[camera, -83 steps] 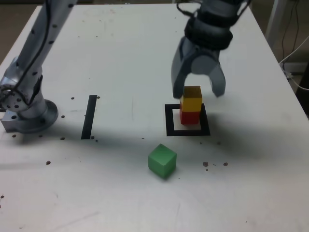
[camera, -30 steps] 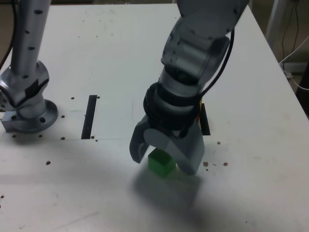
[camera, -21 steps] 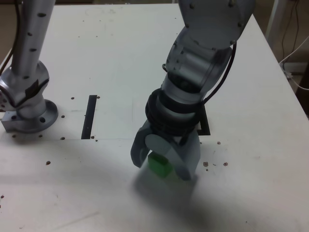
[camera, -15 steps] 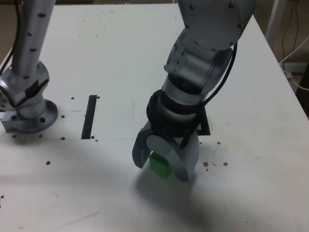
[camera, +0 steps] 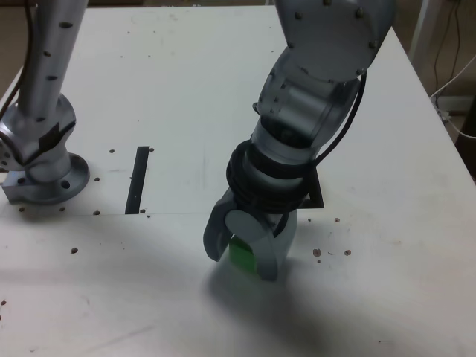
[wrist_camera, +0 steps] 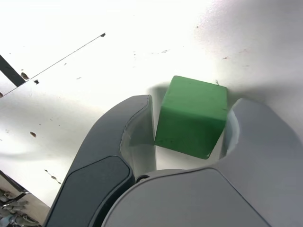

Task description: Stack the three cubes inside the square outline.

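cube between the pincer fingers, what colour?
Green. The cube shows best in the wrist view, sitting between the pincer fingers.

White table (camera: pixel 171 82) was scuffed, with small dark specks scattered on it. A straight black tape strip (camera: pixel 137 179) lay flat at the exterior view's left. White cables (camera: pixel 454 82) hung past the table's edge at that view's right.
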`<state>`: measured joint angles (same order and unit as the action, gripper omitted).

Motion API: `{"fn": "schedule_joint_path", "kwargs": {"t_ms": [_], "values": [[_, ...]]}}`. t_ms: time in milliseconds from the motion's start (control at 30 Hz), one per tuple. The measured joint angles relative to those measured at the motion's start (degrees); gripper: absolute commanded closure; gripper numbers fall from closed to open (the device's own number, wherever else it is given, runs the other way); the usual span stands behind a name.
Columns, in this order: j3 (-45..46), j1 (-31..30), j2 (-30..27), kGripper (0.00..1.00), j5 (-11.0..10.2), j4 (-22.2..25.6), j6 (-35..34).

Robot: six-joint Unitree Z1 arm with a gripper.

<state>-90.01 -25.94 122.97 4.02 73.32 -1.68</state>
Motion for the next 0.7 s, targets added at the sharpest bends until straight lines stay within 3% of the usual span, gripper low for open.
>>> {"fn": "schedule_joint_path", "kwargs": {"t_ms": [367,700], "values": [[-1.2,0.0,0.3,0.74,0.0,0.7,0.0],[-6.7,0.0,0.2,0.74,-1.9,7.7,-0.8]]}}
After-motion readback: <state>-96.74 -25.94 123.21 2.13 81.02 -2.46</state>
